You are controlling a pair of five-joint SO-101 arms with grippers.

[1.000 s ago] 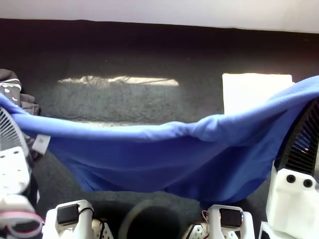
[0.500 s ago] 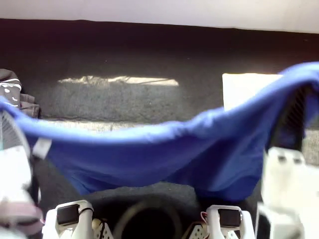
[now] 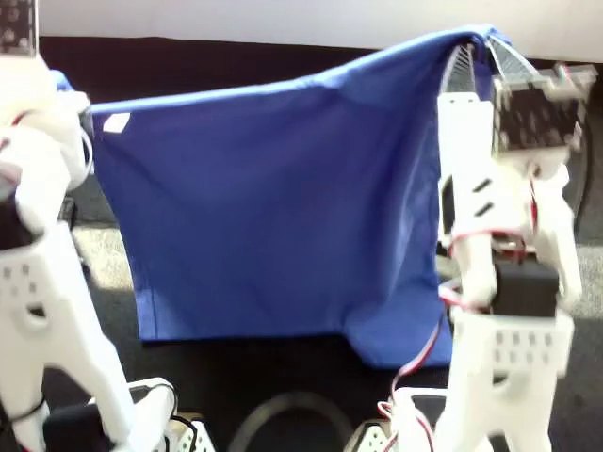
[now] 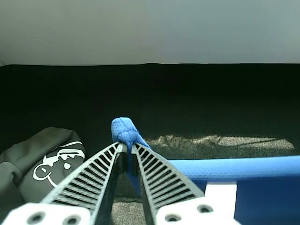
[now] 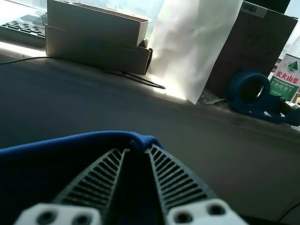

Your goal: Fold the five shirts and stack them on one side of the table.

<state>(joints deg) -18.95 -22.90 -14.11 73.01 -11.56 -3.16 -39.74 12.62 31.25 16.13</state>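
left gripper (image 4: 126, 146): pinched tight on a bunched-up corner of the blue shirt (image 3: 264, 207), well up off the table (image 3: 236, 372)
dark shirt (image 4: 42, 164): the left wrist cam catches it, a crumpled heap with a white cartoon print, lying on the table below the left gripper
blue shirt: from the high cam it hangs spread like a curtain between both arms, top edge higher on the right, little white tag (image 3: 116, 122) near the upper left corner; can't tell if the hem touches the table
right gripper (image 5: 137, 150): clamped on the shirt's top edge
right wrist cam background: cardboard boxes (image 5: 93, 40), white sheet (image 5: 197, 42), blue roll (image 5: 251, 91)
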